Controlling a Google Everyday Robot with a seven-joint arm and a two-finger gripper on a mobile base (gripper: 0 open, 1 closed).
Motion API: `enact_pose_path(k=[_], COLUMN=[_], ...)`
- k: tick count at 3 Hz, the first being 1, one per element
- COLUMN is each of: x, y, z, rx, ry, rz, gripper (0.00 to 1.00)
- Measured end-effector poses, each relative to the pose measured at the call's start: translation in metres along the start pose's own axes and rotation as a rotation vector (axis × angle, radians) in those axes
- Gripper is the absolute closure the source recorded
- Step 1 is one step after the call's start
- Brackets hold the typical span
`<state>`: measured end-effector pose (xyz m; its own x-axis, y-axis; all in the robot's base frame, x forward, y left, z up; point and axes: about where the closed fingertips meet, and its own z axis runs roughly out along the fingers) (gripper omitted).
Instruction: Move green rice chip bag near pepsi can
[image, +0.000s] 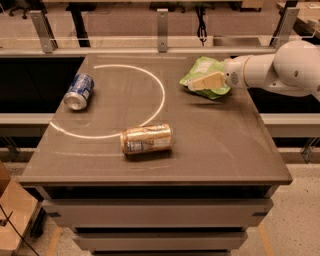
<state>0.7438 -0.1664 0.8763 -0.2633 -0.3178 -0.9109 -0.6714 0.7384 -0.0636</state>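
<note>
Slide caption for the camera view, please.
Gripper is open at the green rice chip bag at the table's far right; pepsi can lies at left, gold can front centre.

My gripper (196, 85) sits over the table's (225, 150) far right corner, fingers (210, 80) open at the green rice chip bag (204, 66). The pepsi can (79, 91) lies well out past my fingertips, with a gold can (147, 138) toward the front edge.
</note>
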Motion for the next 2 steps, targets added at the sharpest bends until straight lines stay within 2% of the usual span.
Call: enact_pose_path(k=[2], x=[0.0162], y=[-0.0207], z=[0.0104], rx=[0.065], ry=[0.013], rz=[-0.018], gripper=[0.0])
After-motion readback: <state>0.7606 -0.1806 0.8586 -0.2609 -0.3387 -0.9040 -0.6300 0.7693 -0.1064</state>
